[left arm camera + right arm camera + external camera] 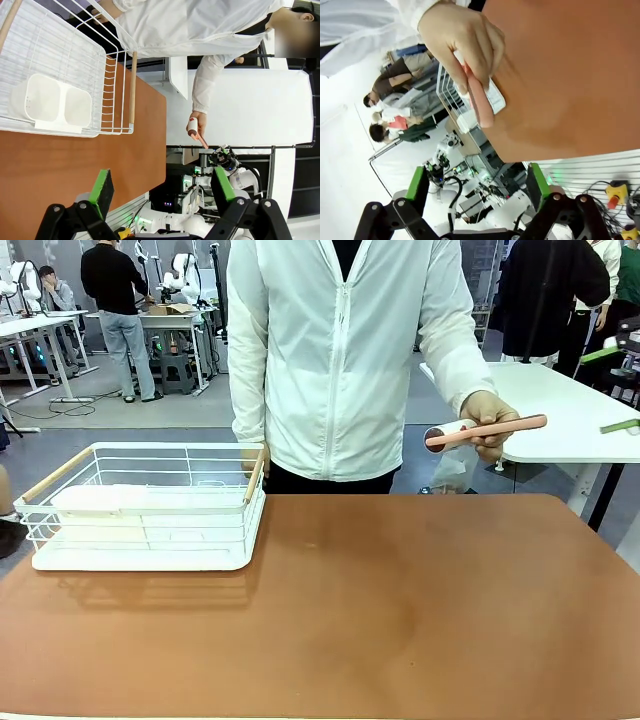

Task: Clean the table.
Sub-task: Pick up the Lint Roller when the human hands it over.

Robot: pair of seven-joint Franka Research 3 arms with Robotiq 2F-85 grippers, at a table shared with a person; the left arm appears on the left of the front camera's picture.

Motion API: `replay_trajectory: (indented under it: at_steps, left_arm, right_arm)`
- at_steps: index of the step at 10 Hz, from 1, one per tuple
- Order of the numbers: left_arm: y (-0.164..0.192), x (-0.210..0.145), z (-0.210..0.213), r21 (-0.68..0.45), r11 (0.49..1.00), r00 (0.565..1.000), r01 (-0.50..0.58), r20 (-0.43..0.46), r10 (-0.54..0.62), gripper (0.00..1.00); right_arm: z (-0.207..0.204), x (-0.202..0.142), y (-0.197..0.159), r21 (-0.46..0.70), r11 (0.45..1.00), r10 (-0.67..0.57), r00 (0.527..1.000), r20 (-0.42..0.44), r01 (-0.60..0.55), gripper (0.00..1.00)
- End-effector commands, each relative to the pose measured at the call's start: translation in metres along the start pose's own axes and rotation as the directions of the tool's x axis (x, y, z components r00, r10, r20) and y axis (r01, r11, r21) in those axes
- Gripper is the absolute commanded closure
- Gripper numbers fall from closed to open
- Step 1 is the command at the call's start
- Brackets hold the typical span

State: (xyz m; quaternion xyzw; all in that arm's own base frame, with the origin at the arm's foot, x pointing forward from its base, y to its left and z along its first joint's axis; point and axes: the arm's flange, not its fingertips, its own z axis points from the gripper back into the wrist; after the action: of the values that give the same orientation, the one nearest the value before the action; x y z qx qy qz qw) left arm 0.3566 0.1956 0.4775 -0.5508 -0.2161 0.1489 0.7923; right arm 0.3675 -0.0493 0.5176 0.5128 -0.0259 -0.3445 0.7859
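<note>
While the brown table (400,620) fills the near side, a white basket (170,446) sits on its far left. The left gripper (162,182) and right gripper (476,175) have fingers spread apart, holding nothing. A hand (490,408) at the far right holds a pink roller (500,428)

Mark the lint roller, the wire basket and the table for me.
lint roller (520,425): front view, on its pink handle.
wire basket (170,446): front view, on its far top rim.
table (400,620): front view, on the bare reddish-brown top.
</note>
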Motion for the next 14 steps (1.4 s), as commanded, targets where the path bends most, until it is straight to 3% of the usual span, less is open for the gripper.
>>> replay_trajectory:
  at_steps: [1, 3, 6, 14]
  left_arm:
    - [-0.001, 0.000, 0.003, -0.023, 1.000, 1.000, 0.006, 0.000, -0.006, 0.00]
    - [-0.001, 0.000, 0.003, -0.023, 1.000, 1.000, 0.006, 0.000, -0.006, 0.00]
    - [-0.001, 0.000, 0.003, -0.023, 1.000, 1.000, 0.006, 0.000, -0.006, 0.00]
    - [-0.001, 0.000, 0.003, -0.023, 1.000, 1.000, 0.006, 0.000, -0.006, 0.00]
  right_arm:
    - [-0.027, -0.011, 0.009, 0.003, 1.000, -0.030, 0.997, 0.069, 0.030, 0.00]
    - [-0.048, -0.016, 0.016, 0.012, 0.999, -0.032, 0.991, 0.131, 0.031, 0.00]
    - [-0.071, -0.018, 0.025, -0.004, 0.999, -0.037, 0.986, 0.160, 0.038, 0.00]
    - [-0.105, -0.007, 0.019, -0.010, 1.000, -0.025, 0.982, 0.189, 0.028, 0.00]
